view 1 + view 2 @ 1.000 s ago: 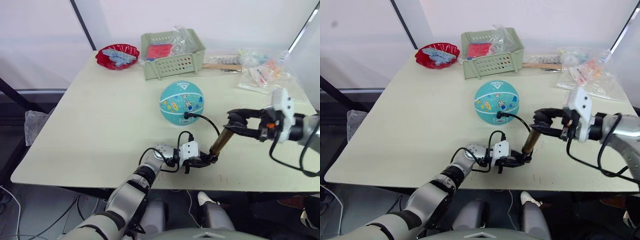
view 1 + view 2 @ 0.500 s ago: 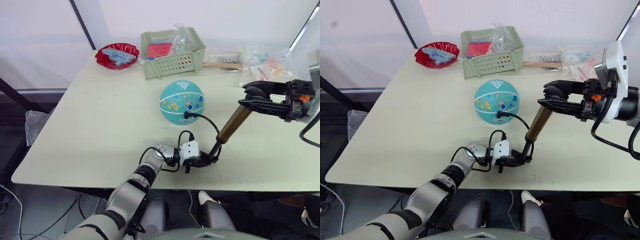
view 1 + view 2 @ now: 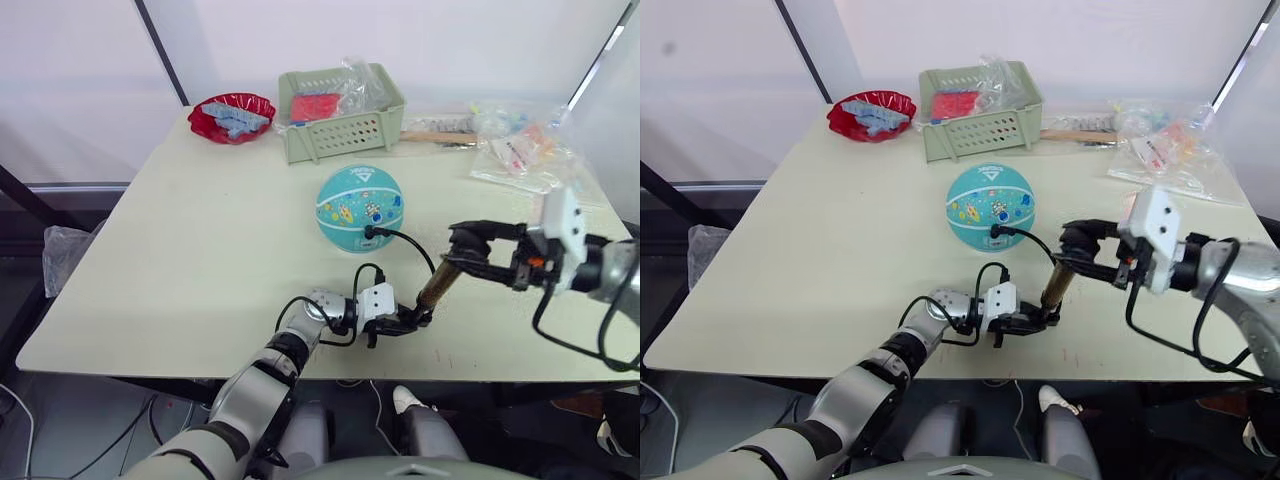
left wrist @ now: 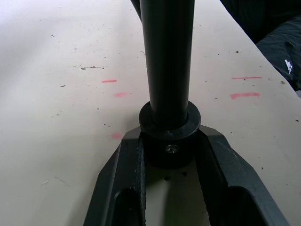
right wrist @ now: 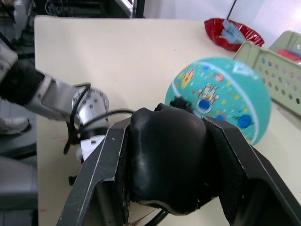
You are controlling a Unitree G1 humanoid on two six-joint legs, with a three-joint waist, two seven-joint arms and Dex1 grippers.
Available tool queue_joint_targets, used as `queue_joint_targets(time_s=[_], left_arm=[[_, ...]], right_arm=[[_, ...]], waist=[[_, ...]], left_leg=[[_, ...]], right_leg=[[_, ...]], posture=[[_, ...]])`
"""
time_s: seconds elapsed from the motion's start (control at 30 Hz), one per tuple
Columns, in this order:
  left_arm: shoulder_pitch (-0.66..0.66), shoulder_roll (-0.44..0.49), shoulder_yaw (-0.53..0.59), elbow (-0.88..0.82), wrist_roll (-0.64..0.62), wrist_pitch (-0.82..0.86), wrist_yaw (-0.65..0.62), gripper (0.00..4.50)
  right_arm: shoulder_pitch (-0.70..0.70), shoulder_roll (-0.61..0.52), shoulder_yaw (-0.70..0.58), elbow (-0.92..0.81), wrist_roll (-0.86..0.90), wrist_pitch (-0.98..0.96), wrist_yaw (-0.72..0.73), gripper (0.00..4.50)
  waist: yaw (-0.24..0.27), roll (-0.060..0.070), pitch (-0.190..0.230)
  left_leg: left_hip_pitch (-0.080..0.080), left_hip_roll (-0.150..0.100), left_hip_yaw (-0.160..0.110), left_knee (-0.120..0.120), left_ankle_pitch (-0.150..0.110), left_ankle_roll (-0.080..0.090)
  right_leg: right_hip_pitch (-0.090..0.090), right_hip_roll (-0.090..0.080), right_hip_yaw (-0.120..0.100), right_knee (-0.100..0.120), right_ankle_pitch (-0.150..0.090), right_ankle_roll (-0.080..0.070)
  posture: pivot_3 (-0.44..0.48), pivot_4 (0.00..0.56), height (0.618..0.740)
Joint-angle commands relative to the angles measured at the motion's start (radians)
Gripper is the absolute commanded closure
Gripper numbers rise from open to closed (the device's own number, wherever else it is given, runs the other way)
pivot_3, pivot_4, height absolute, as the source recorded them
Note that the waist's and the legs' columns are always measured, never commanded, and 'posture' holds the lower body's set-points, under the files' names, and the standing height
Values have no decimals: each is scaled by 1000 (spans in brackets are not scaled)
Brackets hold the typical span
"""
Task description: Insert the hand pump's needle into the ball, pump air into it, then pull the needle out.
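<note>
The teal ball (image 3: 360,207) rests round at the table's middle. The needle's black fitting (image 3: 371,232) sits against the ball's near side, with the pin itself hidden. A thin black hose (image 3: 413,245) loops from there to the hand pump (image 3: 437,284), a brass cylinder tilted up off the table's front edge. My left gripper (image 3: 412,319) is shut on the pump's black lower end cap (image 4: 169,136). Above it, my right gripper (image 3: 470,250) is shut on the pump's black handle (image 5: 165,160), which sits low against the cylinder's top.
A red bowl (image 3: 232,115) holding blue pieces and a green basket (image 3: 340,112) stand at the back of the table (image 3: 200,250). Clear plastic bags (image 3: 520,150) lie at the back right. The pump's base is close to the table's front edge.
Half a second ago my right gripper held the handle raised high to the right with the pump drawn out. It has now pushed the handle back down. The left gripper and ball stayed put.
</note>
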Motion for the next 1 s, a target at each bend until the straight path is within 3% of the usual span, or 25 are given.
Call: queue_joint_targets(time_s=[0.03,0.23,0.37,0.73,1.0], left_arm=[[52,23,-32,63,57,36,-2,3469],[50,27,-32,62,56,36,-6,3469],[52,27,-34,64,58,34,-8,3469],[52,25,-38,67,61,32,-12,3469],[47,25,-38,69,62,32,-12,3469]], right_arm=[[57,11,101,67,-150,-42,-10,2560],[54,46,116,80,-181,-81,-7,2560],[-1,45,42,49,-107,-40,3,2560],[-185,-88,-210,32,163,139,77,2560],[-330,-193,-313,65,336,275,87,2560]], waist=[[0,1,-1],[0,2,-1],[0,2,0],[2,7,10],[2,9,13]], left_leg=[[0,0,0,0,0,0],[0,0,0,0,0,0],[0,0,0,0,0,0],[-3,-1,0,0,0,0],[-4,-1,0,0,0,0]], right_leg=[[0,0,0,0,0,0],[0,1,0,0,0,0],[0,0,0,0,0,0],[-1,0,0,0,0,-1],[-2,-2,0,0,0,-1]], posture=[[0,150,736],[0,150,736],[0,150,736],[0,150,736],[0,150,736]])
